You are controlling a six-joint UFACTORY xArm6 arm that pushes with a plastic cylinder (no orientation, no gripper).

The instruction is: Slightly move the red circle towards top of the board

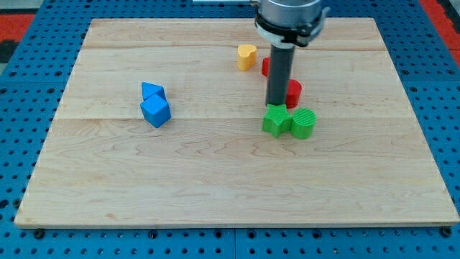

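Note:
A red round block [294,92] lies right of centre on the wooden board [215,180], partly hidden by my rod. My tip [277,106] is down just to its left, at the top edge of a green star-shaped block [275,121]. A second red block [265,67] shows behind the rod, higher up; its shape cannot be made out. A green round block [304,123] touches the green star on its right, just below the red round block.
A yellow heart-shaped block [246,56] lies near the view's top, left of the rod. A blue triangular block [152,91] and a blue cube [156,112] touch each other at the view's left. A blue perforated table surrounds the board.

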